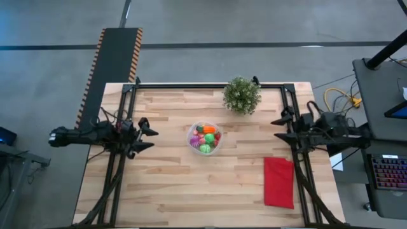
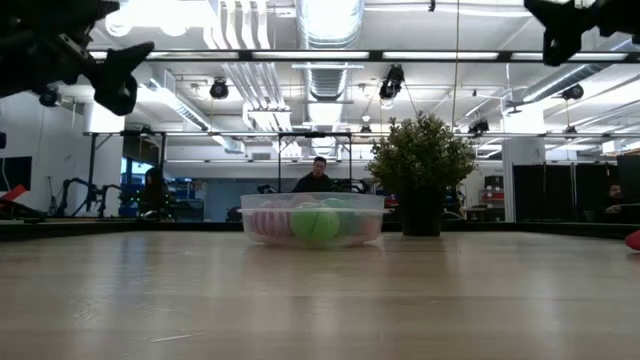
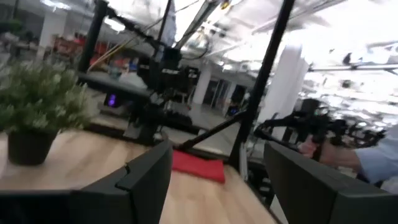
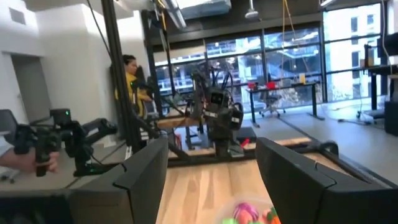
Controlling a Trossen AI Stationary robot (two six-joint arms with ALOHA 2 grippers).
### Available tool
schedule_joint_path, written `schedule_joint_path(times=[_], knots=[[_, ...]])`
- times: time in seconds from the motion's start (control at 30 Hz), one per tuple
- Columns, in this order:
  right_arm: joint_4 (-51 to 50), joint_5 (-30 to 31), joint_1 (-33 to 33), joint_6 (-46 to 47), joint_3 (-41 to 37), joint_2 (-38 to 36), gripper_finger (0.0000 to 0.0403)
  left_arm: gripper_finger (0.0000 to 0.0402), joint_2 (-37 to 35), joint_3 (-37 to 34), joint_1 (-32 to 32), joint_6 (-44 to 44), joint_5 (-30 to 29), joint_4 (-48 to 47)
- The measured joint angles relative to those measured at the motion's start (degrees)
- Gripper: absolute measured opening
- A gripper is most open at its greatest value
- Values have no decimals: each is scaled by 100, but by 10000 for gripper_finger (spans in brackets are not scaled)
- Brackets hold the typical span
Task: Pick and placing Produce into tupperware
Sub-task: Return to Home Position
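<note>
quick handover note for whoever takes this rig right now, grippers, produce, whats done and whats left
Left gripper: open, empty, raised over the left side of the table.
Right gripper: open, empty, raised over the right side.
Clear bowl: mid-table, in front of the potted plant, apart from both grippers.
Produce: green, orange, red and pink pieces all lie inside the bowl; the high view shows none loose on the wood.
Red cloth: flat near the right front, nothing on it.
Done: the packing looks complete.
Left: probably only settling both arms at home.
</note>
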Motion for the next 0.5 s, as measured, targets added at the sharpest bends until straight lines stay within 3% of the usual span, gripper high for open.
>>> schedule_joint_path(times=[0.5], knots=[[1084, 302, -1, 102, -1177, 2, 235, 240, 177, -9, 1, -16, -4, -256]])
